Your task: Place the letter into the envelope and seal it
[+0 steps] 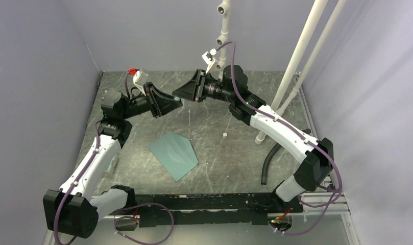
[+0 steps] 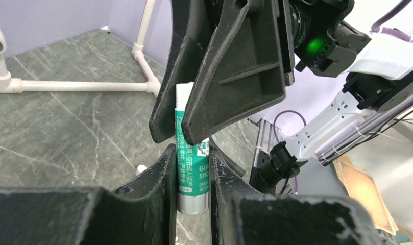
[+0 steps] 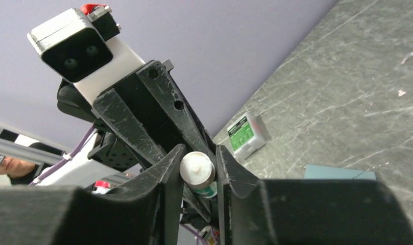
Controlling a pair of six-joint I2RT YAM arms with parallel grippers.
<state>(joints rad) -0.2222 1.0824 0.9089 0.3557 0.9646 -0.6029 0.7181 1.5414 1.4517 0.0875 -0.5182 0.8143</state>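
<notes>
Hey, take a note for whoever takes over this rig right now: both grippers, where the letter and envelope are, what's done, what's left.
Left gripper: shut on the glue stick, held up in the air.
Right gripper: fingers closed around the stick's top end.
Envelope: flat on the table between the arms, not held.
Letter: not visible in any view; possibly inside the envelope, cannot confirm.
Done: glue stick picked up.
Left: apply glue, seal the envelope.

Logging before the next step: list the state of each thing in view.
glue stick: held in the air by both grippers.
left gripper: shut on the glue stick.
right gripper: shut on its other end.
envelope: flat on the table, untouched.
</notes>
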